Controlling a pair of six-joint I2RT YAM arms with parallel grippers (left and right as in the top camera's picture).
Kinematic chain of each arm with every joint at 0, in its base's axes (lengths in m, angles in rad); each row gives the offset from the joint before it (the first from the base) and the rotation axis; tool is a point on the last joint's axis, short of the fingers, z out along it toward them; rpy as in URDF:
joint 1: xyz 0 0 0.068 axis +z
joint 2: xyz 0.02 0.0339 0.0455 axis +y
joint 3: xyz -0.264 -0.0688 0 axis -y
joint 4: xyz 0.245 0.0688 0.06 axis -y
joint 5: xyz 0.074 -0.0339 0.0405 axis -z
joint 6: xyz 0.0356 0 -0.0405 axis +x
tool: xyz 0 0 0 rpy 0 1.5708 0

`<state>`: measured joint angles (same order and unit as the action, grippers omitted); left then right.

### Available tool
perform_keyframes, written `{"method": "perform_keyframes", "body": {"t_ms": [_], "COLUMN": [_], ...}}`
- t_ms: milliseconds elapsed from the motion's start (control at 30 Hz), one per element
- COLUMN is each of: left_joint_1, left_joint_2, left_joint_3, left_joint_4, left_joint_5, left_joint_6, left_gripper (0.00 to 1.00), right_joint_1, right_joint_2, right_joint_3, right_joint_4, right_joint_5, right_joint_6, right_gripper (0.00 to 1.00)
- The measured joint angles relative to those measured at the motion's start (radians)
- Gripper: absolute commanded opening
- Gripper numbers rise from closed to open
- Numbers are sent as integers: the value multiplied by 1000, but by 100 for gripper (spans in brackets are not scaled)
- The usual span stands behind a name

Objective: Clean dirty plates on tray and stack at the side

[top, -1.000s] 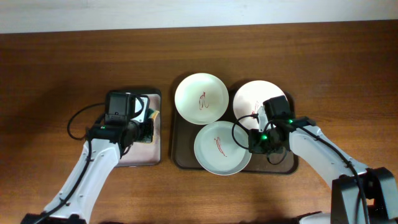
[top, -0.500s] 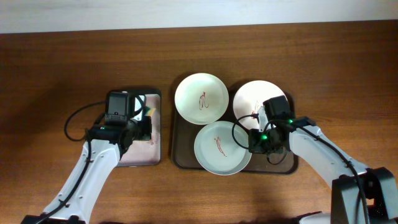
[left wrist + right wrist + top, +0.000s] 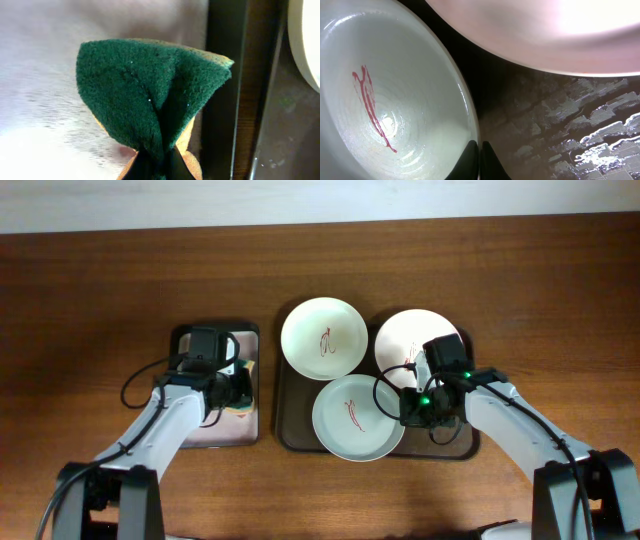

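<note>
Green sponge [image 3: 150, 95] in left gripper [image 3: 156, 167], right gripper [image 3: 479, 162] pinching mint plate [image 3: 410, 60]

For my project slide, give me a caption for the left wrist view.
Left jaws pinch a folded green sponge, the pink-lined tray behind it and a white plate rim at right.

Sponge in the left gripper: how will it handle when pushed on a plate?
Likely soft: the sponge is folded into a crease where the left gripper pinches it. Probably grippy, not slippery, given its fuzzy green scouring face. It may buckle under pressure.
</note>
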<state>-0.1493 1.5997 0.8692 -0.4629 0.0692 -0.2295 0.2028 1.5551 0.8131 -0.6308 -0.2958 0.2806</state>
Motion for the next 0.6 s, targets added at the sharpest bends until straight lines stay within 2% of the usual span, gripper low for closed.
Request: {"method": "perform_keyframes", "body": {"t_ms": [267,600], "left_joint_1": [-82,-90], "left_joint_2": [29,-16], "left_joint_3": [0,28], "left_joint_4": [35,1], "left_joint_5": [40,51], "left_joint_6": [0,0], "left_gripper": [0,0], "right_joint_1": [0,0], "right_joint_2": [0,0], "right_joint_3": [0,0], "right_joint_4": [0,-3], "right_joint_5": [0,0], "right_joint_6": [0,0], "right_gripper": [4,4]}}
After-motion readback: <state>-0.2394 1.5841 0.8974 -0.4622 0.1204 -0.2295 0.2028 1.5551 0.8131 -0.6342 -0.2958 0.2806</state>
